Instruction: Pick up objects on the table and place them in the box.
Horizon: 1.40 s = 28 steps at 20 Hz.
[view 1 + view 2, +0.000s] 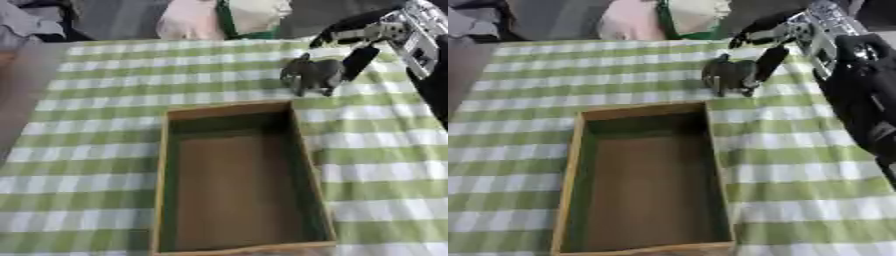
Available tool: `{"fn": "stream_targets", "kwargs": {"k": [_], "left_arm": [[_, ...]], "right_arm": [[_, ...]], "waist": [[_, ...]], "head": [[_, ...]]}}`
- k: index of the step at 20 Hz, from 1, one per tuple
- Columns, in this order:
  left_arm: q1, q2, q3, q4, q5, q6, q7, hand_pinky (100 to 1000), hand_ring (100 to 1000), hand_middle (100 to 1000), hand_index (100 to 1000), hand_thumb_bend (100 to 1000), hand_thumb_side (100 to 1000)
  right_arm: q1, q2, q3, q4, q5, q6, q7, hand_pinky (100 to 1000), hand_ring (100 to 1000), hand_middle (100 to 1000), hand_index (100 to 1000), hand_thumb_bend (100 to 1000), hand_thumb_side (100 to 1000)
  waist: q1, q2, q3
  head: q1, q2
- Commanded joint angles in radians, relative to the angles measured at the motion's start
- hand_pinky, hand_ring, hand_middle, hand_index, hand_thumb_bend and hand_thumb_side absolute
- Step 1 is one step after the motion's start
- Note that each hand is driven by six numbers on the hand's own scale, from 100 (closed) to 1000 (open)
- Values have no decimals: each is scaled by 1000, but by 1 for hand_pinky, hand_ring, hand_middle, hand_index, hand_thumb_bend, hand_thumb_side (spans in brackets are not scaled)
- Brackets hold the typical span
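The toy elephant, once pinched by the right hand, could be dropped short of the box.

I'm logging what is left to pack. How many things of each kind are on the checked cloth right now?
Grey animal figures: 1, grey elephant-like toy, beside the right hand near the box's far right corner.
Wooden boxes: 1, box, nothing seen inside.
Total: 2
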Motion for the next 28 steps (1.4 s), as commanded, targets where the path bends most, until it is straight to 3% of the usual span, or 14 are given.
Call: {"fn": "stream_targets", "kwargs": {"k": [1, 9, 14, 17, 18, 19, 20, 23, 28], "left_arm": [[-13, 9, 3, -16, 1, 1, 1, 448, 597, 640, 797, 148, 754], [-13, 5, 3, -16, 0, 2, 1, 447, 596, 639, 797, 144, 756], [-14, 2, 3, -16, -1, 4, 1, 447, 596, 639, 797, 143, 757], [-13, 0, 3, -16, -4, 5, 2, 446, 595, 639, 797, 140, 757], [-14, 0, 3, -16, -5, 5, 2, 446, 595, 639, 797, 139, 757], [-14, 0, 3, -16, -6, 6, 3, 447, 595, 639, 797, 140, 757], [-15, 0, 3, -16, -7, 6, 3, 447, 595, 639, 797, 140, 757], [-15, 0, 4, -16, -9, 6, 4, 447, 595, 639, 797, 139, 756], [-15, -1, 4, -16, -12, 7, 6, 447, 595, 638, 795, 140, 755]], "right_arm": [[-30, 1, -19, 28, 49, 2, -25, 882, 959, 925, 1000, 403, 499], [-32, 21, -37, 78, 103, 13, -66, 874, 953, 904, 1000, 383, 524], [-29, 34, -46, 99, 116, 26, -91, 857, 933, 821, 976, 342, 508], [-28, 39, -47, 102, 125, 41, -127, 833, 902, 745, 893, 247, 451], [-29, 40, -49, 103, 128, 47, -142, 814, 870, 691, 839, 117, 372], [-29, 41, -50, 104, 130, 54, -157, 812, 866, 685, 833, 102, 363], [-28, 42, -51, 106, 130, 61, -171, 797, 840, 642, 787, 100, 280], [-26, 44, -53, 114, 128, 74, -198, 780, 816, 613, 759, 100, 165], [-26, 41, -53, 102, 92, 81, -201, 732, 763, 520, 654, 100, 100]], "waist": [[-2, -15, 3], [-2, -9, 6], [-1, -5, 10], [-1, -4, 11], [-2, -4, 11], [-2, -3, 11], [-2, -3, 11], [-3, -4, 11], [-6, -6, 9]], "head": [[-2, -15], [-6, -21], [-9, -23], [-10, -24], [-10, -24], [-10, -25], [-10, -25], [-9, -25], [-7, -22]]}}
